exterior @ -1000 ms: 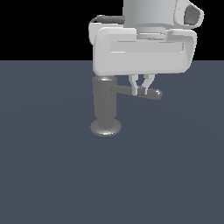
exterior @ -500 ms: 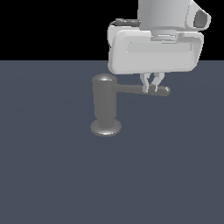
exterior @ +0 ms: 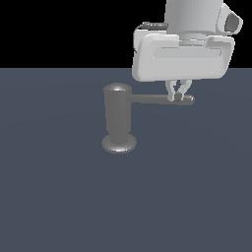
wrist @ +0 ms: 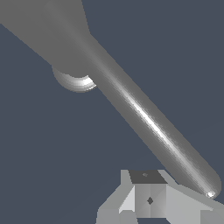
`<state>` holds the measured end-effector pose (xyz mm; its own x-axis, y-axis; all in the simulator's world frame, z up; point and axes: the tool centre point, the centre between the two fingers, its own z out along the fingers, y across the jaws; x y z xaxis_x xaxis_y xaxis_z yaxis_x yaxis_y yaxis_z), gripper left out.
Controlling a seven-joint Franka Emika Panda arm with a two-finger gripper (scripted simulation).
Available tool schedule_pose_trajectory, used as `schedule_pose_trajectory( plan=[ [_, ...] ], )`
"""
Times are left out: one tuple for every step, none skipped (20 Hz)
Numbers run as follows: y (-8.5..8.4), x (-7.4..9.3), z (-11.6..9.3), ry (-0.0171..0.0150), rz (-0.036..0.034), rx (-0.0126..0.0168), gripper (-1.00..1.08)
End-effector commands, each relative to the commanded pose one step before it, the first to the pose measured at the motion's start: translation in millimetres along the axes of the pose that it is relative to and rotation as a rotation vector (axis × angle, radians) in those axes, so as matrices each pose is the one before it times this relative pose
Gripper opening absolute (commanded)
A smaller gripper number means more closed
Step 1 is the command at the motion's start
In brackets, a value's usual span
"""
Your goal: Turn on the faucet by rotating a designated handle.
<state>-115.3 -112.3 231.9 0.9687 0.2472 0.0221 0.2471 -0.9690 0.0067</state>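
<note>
A grey faucet (exterior: 118, 118), an upright cylinder on a round disc foot, is seen standing on a dark counter (exterior: 59, 197). A thin straight handle (exterior: 160, 99) projects from the cylinder's upper part toward the exterior view's right, ending in a rounded tip.

The main risk is judged to be the claw (exterior: 177, 96) slipping off the rod. Contact is made very near the rounded tip, so a sideways push could let the fingers slide past the end, and the handle would then be left unturned. Too much downward pressure could also jam the fingers against the rod instead of swinging it.

The claw hangs below the white wrist body, its fingertips (exterior: 173, 97) down at the handle's outer end, well away from the cylinder. In the exterior view the fingers appear drawn close together at the rod; whether the rod is gripped between them or only touched from one side cannot be told. In the wrist view, one finger (wrist: 146, 192) sits just beside the handle's tip (wrist: 209, 186).
</note>
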Motion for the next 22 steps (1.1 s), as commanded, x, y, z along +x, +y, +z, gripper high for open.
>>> schedule_pose_trajectory(
  plan=[
    [2.07, 9.50, 2.17, -0.00110, -0.00909, -0.00167, -1.00],
    [2.26, 2.37, 0.24, -0.00043, 0.00071, 0.00015, -1.00],
    [2.26, 2.37, 0.24, -0.00043, 0.00071, 0.00016, -1.00],
    [2.25, 2.36, 0.24, -0.00043, 0.00071, 0.00016, -1.00],
    [2.30, 2.35, 0.27, -0.00049, 0.00082, 0.00018, -1.00],
    [2.24, 2.35, 0.24, -0.00043, 0.00071, 0.00016, -1.00],
    [2.24, 2.35, 0.24, -0.00043, 0.00071, 0.00016, -1.00],
    [2.24, 2.34, 0.24, -0.00043, 0.00071, 0.00016, -1.00],
    [2.29, 2.33, 0.27, -0.00049, 0.00082, 0.00018, -1.00],
    [2.23, 2.33, 0.23, -0.00043, 0.00071, 0.00016, -1.00],
    [2.22, 2.33, 0.23, -0.00042, 0.00071, 0.00016, -1.00],
    [2.22, 2.32, 0.23, -0.00042, 0.00071, 0.00016, -1.00],
    [2.22, 2.32, 0.23, -0.00042, 0.00071, 0.00016, -1.00],
    [2.21, 2.31, 0.23, -0.00042, 0.00071, 0.00016, -1.00],
    [2.26, 2.30, 0.27, -0.00049, 0.00082, 0.00019, -1.00],
    [2.20, 2.30, 0.23, -0.00042, 0.00071, 0.00016, -1.00],
    [2.20, 2.30, 0.23, -0.00042, 0.00071, 0.00017, -1.00],
    [2.19, 2.29, 0.23, -0.00042, 0.00071, 0.00017, -1.00],
    [2.19, 2.29, 0.23, -0.00042, 0.00071, 0.00017, -1.00],
    [2.18, 2.28, 0.23, -0.00042, 0.00071, 0.00017, -1.00],
    [2.18, 2.27, 0.23, -0.00042, 0.00071, 0.00017, -1.00],
    [2.17, 2.27, 0.23, -0.00042, 0.00071, 0.00017, -1.00]
  ],
)
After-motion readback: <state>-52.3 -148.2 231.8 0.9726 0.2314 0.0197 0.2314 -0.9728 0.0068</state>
